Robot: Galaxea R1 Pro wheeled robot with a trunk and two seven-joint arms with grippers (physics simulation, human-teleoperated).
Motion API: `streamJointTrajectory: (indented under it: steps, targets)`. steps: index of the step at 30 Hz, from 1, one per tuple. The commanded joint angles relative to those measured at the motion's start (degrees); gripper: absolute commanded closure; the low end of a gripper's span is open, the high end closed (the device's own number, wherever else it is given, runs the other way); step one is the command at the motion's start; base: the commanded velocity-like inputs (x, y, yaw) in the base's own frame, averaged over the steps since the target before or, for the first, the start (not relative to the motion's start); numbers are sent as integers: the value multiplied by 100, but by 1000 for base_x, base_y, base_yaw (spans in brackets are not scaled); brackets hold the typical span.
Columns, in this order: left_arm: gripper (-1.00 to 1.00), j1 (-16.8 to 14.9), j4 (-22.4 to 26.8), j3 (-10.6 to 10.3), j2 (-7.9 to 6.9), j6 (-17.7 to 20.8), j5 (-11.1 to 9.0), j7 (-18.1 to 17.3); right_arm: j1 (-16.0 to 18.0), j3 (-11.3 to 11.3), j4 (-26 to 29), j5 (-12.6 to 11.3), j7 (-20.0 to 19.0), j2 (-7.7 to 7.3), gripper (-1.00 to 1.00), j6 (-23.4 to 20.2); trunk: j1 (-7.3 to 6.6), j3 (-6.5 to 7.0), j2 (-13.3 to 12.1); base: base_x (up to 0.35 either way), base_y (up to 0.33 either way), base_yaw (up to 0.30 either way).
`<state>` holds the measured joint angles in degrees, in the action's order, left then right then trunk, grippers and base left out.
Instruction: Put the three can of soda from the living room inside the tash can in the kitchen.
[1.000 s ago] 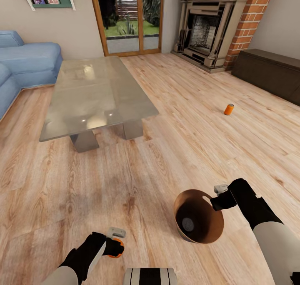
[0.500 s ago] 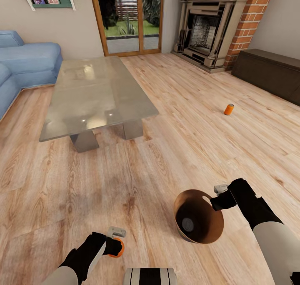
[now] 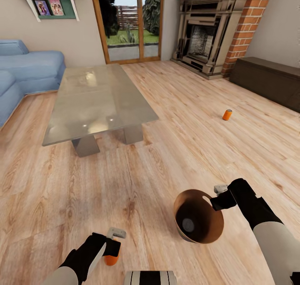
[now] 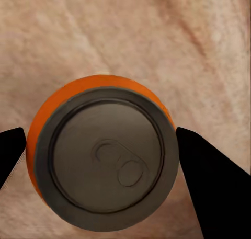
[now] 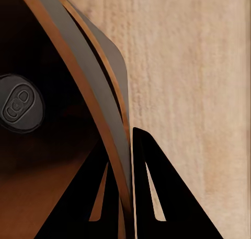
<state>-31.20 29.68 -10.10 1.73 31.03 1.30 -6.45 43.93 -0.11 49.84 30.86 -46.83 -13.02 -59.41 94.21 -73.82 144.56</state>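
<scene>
While the left gripper (image 3: 111, 246) clamps its jaws on a can (image 4: 104, 155) at 7 o'clock, treat the thin shell as light, smooth and dentable; grip mid-wall. At 5 o'clock the right gripper (image 3: 213, 198) pinches the bin (image 3: 208, 231) rim; one can (image 5: 20, 104) lies inside. Another can (image 3: 227, 115) stands at 2 o'clock.

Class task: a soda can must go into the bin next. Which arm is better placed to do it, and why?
Left. The left gripper already holds a can, near the bin. The right gripper is pinching the bin's rim, holding it tilted, so it is occupied.
</scene>
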Motion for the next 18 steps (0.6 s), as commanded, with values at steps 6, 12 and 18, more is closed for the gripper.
streamJointTrajectory:
  steps: [6,12,18]
  targets:
    - [100,0,-5,0,2,0,10,-6,-4,1,-1,-125,-37,1,100,-59,-15,134,-8,0,0,0]
    - [100,0,-4,2,0,0,5,-6,-5,1,-1,-127,-37,1,100,-59,-31,267,-16,0,0,0]
    - [100,1,27,7,-6,0,2,-9,-7,2,-3,-127,-37,3,100,-59,-46,400,-24,0,0,0]
